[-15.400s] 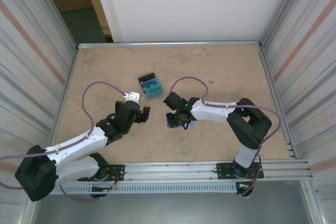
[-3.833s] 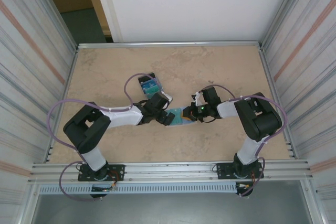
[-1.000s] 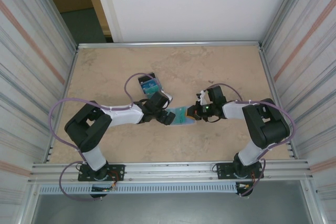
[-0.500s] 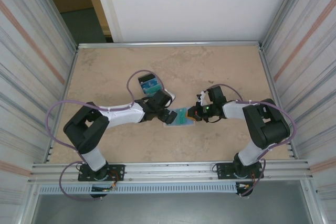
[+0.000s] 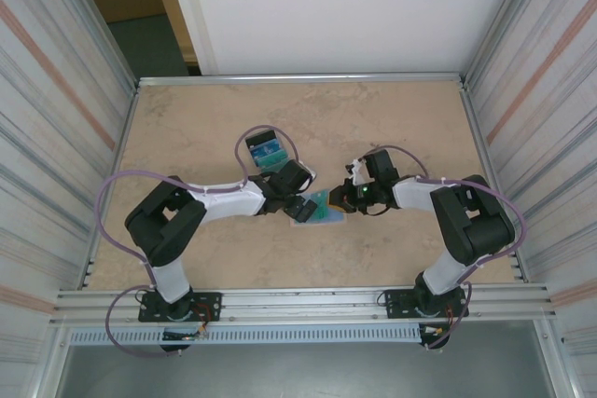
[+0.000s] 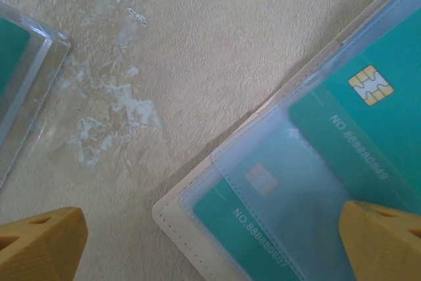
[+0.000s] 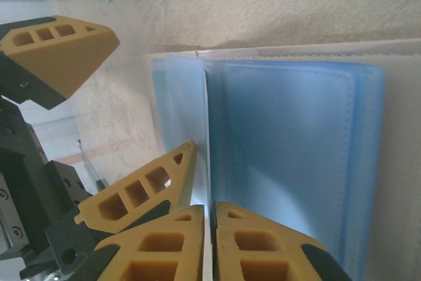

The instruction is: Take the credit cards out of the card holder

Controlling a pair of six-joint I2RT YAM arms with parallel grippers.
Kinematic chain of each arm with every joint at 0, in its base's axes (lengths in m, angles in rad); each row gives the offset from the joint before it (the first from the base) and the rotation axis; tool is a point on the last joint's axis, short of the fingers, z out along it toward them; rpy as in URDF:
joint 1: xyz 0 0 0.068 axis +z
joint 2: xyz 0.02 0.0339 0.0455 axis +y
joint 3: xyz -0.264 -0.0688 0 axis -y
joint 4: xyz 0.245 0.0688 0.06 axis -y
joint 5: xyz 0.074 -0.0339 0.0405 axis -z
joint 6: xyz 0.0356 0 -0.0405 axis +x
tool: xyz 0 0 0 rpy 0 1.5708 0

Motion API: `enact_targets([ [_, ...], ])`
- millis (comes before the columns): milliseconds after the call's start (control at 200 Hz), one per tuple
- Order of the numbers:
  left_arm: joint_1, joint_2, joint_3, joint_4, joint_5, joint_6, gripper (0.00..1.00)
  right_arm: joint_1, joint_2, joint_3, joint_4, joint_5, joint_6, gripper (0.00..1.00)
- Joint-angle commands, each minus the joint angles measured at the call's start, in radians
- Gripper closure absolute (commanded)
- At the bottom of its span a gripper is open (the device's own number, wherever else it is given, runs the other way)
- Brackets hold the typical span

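On the left, a clear plastic box with cards in it stands on the surface, near the left arm's wrist. Next come the left fingers, spread wide over the left corner of the card holder and gripping nothing. The holder lies open near the middle of the surface, between the two arms. From the left wrist, one teal card with a chip and a second teal card sit tucked in clear sleeves, so the job looks only partly done. On the right, the right fingers stand almost together, and a thin edge of the holder's pale blue leaf runs into the slit between them; they appear clamped on that leaf to pin the holder down. The step in hand seems to be drawing a card free. To do it well, the right side should hold firm and low, so the holder cannot slide. The left fingers should come down on the chip end, which looks clear of the hazy sleeve. They should close on the card alone, not the plastic, then pull flat along the pocket's opening.
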Motion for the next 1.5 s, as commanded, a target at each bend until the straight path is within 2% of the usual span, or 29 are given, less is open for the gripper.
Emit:
enact_targets([
  [0,-0.003,-0.002,-0.002,-0.023,-0.01,-0.011,0.01,0.015,-0.014,0.027,-0.022,0.025,-0.006,0.84],
  [100,-0.003,-0.003,-0.01,-0.02,-0.009,-0.017,0.01,0.031,-0.014,0.032,-0.03,0.048,-0.004,0.77],
  [391,-0.003,-0.01,-0.02,-0.013,-0.01,-0.024,0.01,0.073,0.003,0.057,-0.04,0.108,-0.003,0.77],
  [702,-0.001,-0.017,-0.032,-0.014,-0.024,-0.03,0.01,0.084,0.004,0.075,-0.089,0.152,-0.027,1.0],
  [992,0.013,-0.065,-0.074,-0.016,-0.039,-0.024,0.01,0.081,-0.089,0.079,-0.213,0.224,-0.096,1.0],
  [1213,0.012,-0.16,-0.082,-0.036,-0.043,-0.031,0.01,0.081,-0.175,0.106,-0.308,0.257,-0.166,1.0],
  [1498,0.015,-0.403,-0.112,-0.027,-0.116,-0.042,0.01,0.098,-0.307,0.153,-0.402,0.29,-0.307,1.0],
])
